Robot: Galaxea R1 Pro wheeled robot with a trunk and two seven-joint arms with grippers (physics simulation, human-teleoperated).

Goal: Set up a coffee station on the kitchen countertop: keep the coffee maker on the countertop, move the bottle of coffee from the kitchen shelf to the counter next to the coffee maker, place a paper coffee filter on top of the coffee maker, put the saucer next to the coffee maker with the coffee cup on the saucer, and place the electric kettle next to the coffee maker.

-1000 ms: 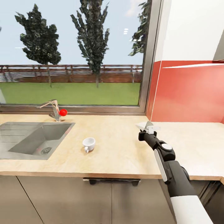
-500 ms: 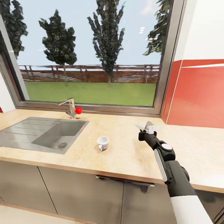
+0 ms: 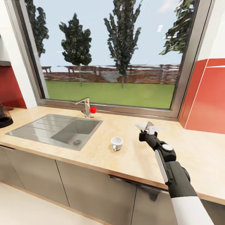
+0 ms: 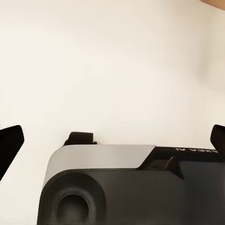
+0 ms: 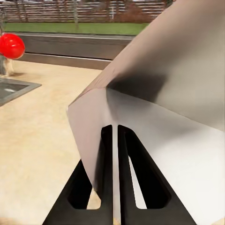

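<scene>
Our right gripper (image 3: 148, 128) pinches the paper coffee filter (image 5: 154, 108) above the kitchen countertop (image 3: 131, 156). We should carry it level, grip firm, toward the coffee maker's top.

Black right arm (image 3: 171, 168), white forearm stripe, round silver cap, slim black tool (image 3: 148, 130).

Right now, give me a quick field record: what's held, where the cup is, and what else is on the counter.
right gripper: shut on the paper coffee filter, above the kitchen countertop
left gripper: fingers wide apart in the wrist view, empty
coffee cup: upright on the countertop, right of the sink
saucer under cup: none
far left: dark object, cut off by the frame
</scene>
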